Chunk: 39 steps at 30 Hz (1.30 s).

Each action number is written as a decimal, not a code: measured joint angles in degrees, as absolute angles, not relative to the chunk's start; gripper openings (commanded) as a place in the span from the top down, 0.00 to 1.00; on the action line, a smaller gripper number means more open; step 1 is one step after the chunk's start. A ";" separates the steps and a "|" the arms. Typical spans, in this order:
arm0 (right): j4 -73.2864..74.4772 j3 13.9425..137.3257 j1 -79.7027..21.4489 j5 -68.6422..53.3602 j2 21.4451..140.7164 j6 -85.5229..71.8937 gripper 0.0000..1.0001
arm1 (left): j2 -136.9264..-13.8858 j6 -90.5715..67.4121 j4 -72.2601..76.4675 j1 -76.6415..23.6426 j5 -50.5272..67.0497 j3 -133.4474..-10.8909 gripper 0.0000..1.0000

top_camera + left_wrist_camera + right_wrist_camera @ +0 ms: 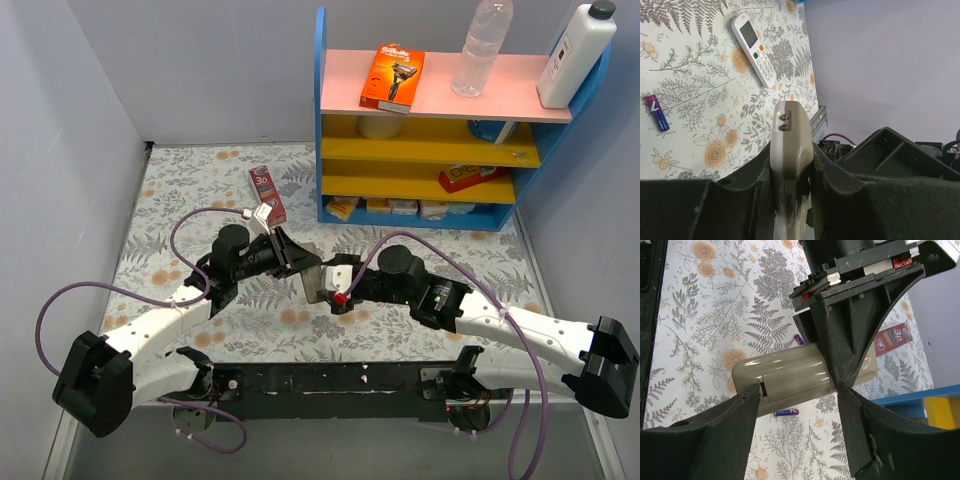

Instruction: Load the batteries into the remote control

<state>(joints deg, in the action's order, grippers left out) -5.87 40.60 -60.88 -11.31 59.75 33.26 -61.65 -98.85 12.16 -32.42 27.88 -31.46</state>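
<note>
- The left gripper has its jaws clamped on one end of the remote control, a glossy beige bar. It appears to be held clear of the floral worktop.
- The right gripper faces it from the other side. Its jaws stand apart over the remote's back, with one fingertip near the edge of the battery cover. I cannot tell whether it touches.
- The cover looks shut, so the compartment is probably not yet open.
- The batteries are not loaded. One small purple cylinder lies on the worktop just beyond the remote, and the other battery lies on its far side.
- A white keypad handset rests in front of the shelves, well apart from the grippers. A blue shelf unit stands at the back.
- Risk: the cover is smooth and shiny, so a fingertip pushing on it may skid off rather than slide it open.
- Risk: the remote is held by one end only, so a push from the right arm could twist it in the left jaws or knock it loose.
- Risk: the batteries are tiny and round, so a nudge could roll them away, and they may be hard to pinch.
- Risk: the two grippers work very close together and could collide.
</note>
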 measured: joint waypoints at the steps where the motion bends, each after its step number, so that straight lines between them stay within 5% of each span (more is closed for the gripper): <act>1: -5.87 40.60 -61.04 -11.18 59.75 33.93 0.33 | -62.02 -98.91 12.01 -32.36 28.10 -31.77 1.00; 39: -27.64 29.71 -68.82 8.51 63.31 52.10 0.40 | -69.76 -88.95 -0.30 -30.11 26.76 -41.39 1.00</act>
